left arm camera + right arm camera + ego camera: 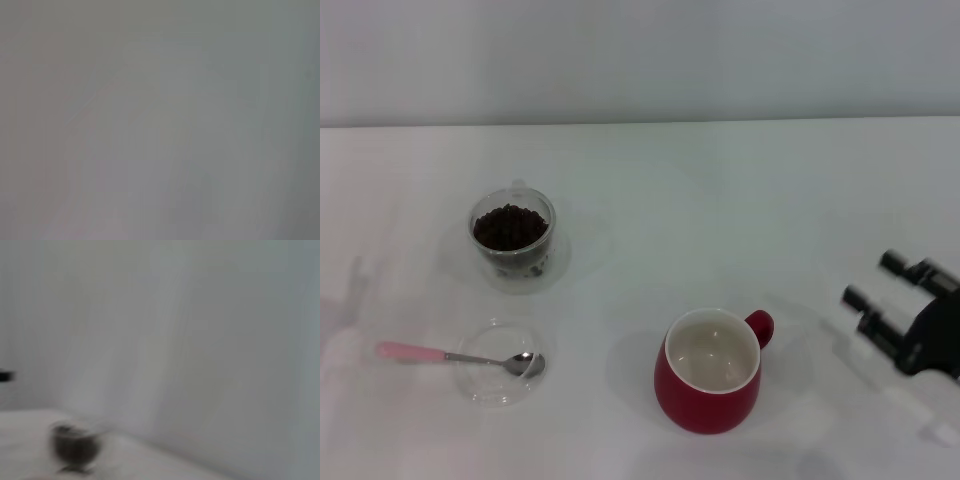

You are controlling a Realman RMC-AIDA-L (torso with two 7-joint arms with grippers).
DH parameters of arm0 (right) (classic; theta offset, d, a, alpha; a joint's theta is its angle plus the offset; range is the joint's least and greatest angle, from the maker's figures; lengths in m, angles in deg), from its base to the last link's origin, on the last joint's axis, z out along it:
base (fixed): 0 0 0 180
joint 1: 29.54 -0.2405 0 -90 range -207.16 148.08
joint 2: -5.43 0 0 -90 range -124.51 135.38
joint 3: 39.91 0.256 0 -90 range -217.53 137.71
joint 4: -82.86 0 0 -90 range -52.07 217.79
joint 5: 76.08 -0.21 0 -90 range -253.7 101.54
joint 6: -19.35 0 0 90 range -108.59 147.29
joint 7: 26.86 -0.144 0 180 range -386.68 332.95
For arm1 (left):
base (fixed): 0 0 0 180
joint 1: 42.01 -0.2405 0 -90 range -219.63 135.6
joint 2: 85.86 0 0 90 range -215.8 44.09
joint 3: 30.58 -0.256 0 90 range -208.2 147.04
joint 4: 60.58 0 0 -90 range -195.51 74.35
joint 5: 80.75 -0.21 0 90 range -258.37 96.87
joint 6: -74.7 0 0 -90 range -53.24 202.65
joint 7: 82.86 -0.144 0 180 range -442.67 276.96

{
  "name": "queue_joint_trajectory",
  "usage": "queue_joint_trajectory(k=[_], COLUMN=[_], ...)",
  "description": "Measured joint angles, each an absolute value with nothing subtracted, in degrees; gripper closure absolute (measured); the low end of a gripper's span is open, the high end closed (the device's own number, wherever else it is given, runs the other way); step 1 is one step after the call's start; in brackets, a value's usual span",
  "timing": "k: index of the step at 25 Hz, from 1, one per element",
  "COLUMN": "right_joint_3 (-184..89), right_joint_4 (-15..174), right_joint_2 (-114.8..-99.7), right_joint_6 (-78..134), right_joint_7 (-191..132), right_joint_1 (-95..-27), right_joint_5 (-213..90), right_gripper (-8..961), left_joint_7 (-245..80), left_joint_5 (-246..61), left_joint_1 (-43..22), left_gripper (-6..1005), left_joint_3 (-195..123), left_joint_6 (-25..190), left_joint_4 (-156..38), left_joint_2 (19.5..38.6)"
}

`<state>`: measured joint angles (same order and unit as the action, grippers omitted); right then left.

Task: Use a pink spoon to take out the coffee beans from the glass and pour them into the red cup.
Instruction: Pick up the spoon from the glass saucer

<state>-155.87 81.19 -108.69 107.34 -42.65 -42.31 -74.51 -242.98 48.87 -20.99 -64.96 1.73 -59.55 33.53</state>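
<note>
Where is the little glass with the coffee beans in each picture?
Head view: the glass, full of coffee beans, stands on the table's left side, farther from the robot than the pink spoon and red cup.
Left wrist view: not in it; only a plain grey surface shows.
Right wrist view: a blurred glass with dark contents, low near the picture's corner.
Shared landmark: the white table, seen in the head and right wrist views.

The head camera is looking forward and down from above onto the white table (720,200), taking in the whole work area from well back. The right wrist camera is sitting low, facing across the tabletop toward the small clear round glass (74,447) (512,232), which both views are sharing. The left wrist camera is facing a featureless grey surface.
</note>
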Motion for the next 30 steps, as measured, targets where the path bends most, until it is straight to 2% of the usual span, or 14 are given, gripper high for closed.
queue_joint_trajectory(k=[5,10,14,19,24,27,30], right_joint_3=[-148.7,-141.3,-136.8,-131.0,-128.8,-127.2,-126.2], right_joint_4=[81.1,80.6,80.2,77.8,74.2,73.6,73.4], right_joint_2=[-107.95,-107.12,-106.81,-106.54,-107.47,-108.98,-109.34], right_joint_6=[109.9,110.6,110.7,110.7,110.9,110.6,110.5], right_joint_7=[-42.2,-41.5,-38.5,-34.7,-29.2,-23.4,-22.5], right_joint_1=[-42.3,-43.3,-44.6,-45.2,-44.8,-45.2,-45.2], right_joint_5=[-74.5,-74.5,-74.5,-74.5,-74.4,-74.4,-74.4], right_gripper=[348,348,348,347,347,347,347], left_joint_7=[-234.8,-213.8,-198.4,-188.5,-183.0,-182.3,-183.0], left_joint_5=[45.7,42.0,42.5,42.7,38.9,37.1,36.7], left_joint_1=[-23.4,-28.8,-32.5,-33.6,-31.4,-29.4,-27.9], left_gripper=[285,285,286,285,285,285,286], left_joint_3=[-65.1,-65.1,-64.6,-64.7,-65.3,-65.3,-65.2], left_joint_6=[-8.4,-17.9,-20.3,-18.4,-13.3,-9.9,-8.2], left_joint_4=[-64.3,-65.2,-65.3,-67.2,-67.9,-69.1,-71.2], left_joint_2=[33.46,33.48,33.47,33.53,33.38,33.61,33.79])
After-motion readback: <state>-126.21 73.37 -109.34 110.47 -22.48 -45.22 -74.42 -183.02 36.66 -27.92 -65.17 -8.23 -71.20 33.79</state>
